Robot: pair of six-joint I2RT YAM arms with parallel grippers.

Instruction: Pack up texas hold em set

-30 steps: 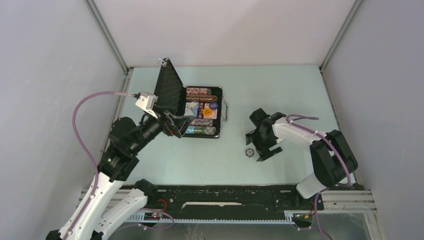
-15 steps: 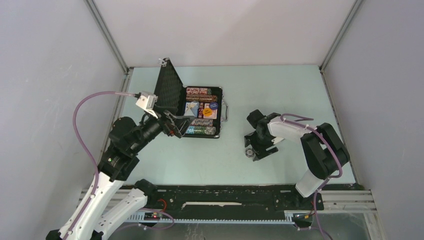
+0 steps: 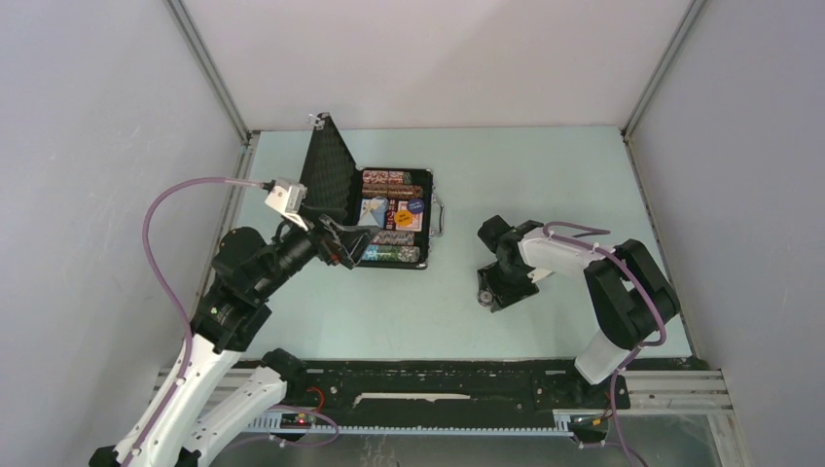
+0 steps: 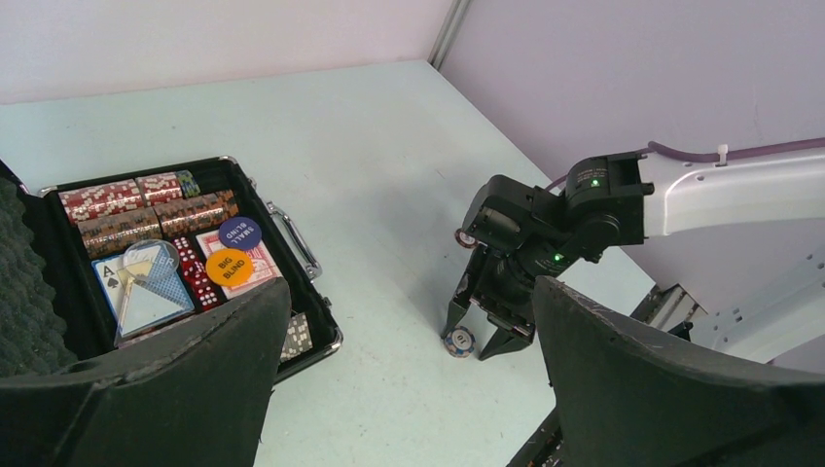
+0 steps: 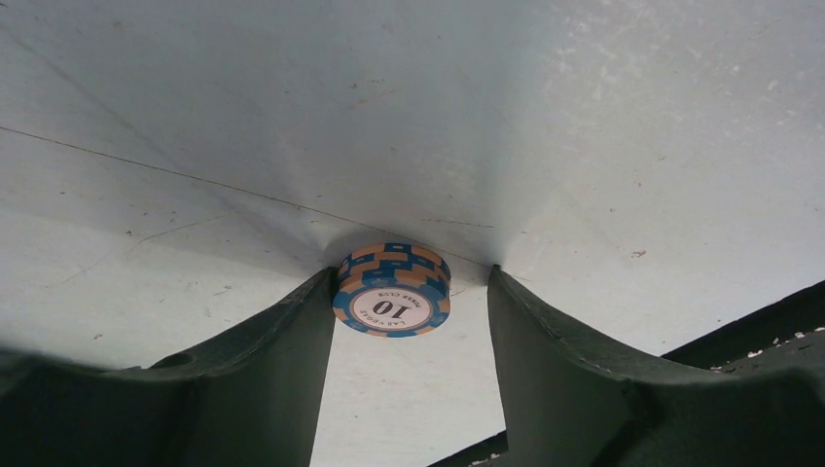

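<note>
My right gripper [image 5: 412,280] is down on the pale green table [image 3: 545,175], well to the right of the case [image 4: 70,316], its jaws apart and straddling a small stack of blue-and-orange chips [image 5: 391,292] whose top face reads 10. One finger [image 5: 292,360] touches the stack's edge and the other stands off with a gap, so nothing is clamped. The case lies open with its foam-lined lid [image 3: 326,175] standing upright on the left side and the silver handle [image 4: 292,241] on the side facing the right arm. Inside I see rows of red and brown chips [image 4: 146,206] at the far end, an ace-of-spades card [image 4: 146,282] under something clear, a line of red dice [image 4: 197,277], and a red-backed deck [image 4: 263,261] carrying the blue SMALL BLIND button [image 4: 239,232] and the orange BIG BLIND button [image 4: 230,266]. My left gripper [image 4: 409,292] hovers by the near corner of the case, spread wide and holding nothing.
</note>
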